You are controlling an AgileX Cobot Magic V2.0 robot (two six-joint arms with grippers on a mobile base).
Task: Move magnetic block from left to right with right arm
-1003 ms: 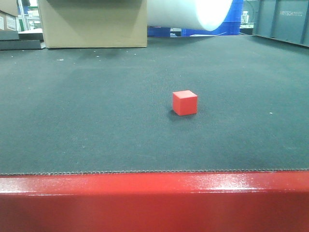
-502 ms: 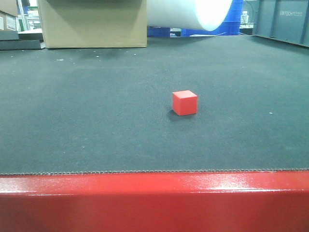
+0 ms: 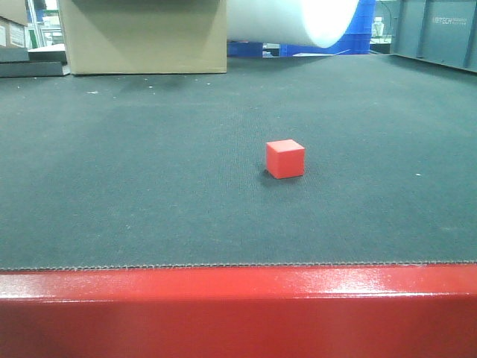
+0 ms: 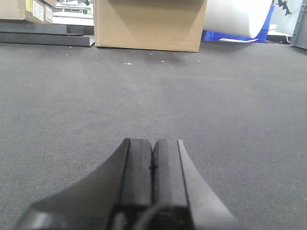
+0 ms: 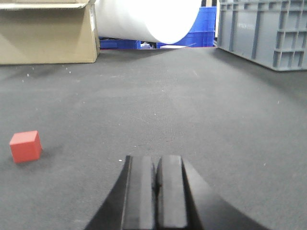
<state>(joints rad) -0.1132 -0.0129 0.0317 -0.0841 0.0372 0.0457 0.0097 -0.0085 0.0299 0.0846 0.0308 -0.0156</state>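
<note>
In the front-facing view neither arm shows, and the tan cardboard box at the upper left and the white roll beside it are both cut off by the top edge. One small matte red cube, the magnetic block, sits alone just right of centre on the dark grey woven mat, with the glossy red table edge across the bottom. In the left wrist view the black left gripper fills the lower centre, its two fingers pressed together on nothing, its base cut off; no block appears there. In the right wrist view the block lies at the lower left, well apart from the black right gripper, whose two fingers likewise meet empty. A grey plastic crate is clipped at the upper right.
</note>
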